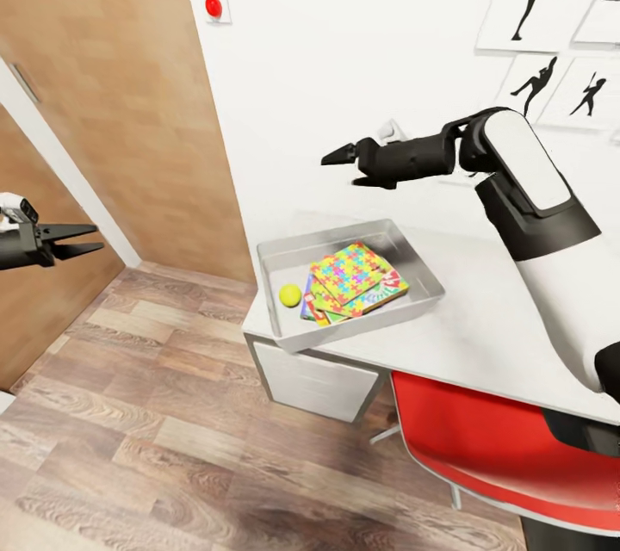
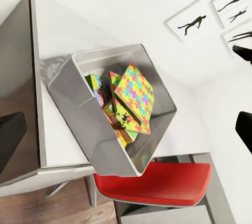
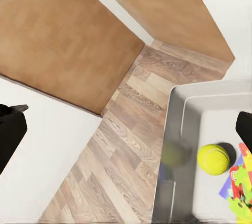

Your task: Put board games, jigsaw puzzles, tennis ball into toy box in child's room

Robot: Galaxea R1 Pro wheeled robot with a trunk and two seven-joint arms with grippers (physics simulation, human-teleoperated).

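Two jigsaw puzzles (image 1: 353, 272) lie stacked on board games (image 1: 379, 296) inside the toy box (image 1: 288, 253); the tennis ball (image 1: 290, 295) rests beside them. The right gripper (image 1: 350, 166) hangs released above the toy box; the left gripper (image 1: 76, 241), also released, is well apart from it.

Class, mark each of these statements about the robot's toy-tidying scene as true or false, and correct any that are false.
1. The tennis ball lies inside the toy box. True.
2. A jigsaw puzzle lies on top of the pile in the toy box. True.
3. The right pincer grips a board game. False: it holds nothing and hangs above the table.
4. The toy box stands on the floor. False: it sits on the table, near its corner.
5. The left pincer is open, off to the side over the wooden floor. True.
6. The chair by the table is blue. False: it is red.
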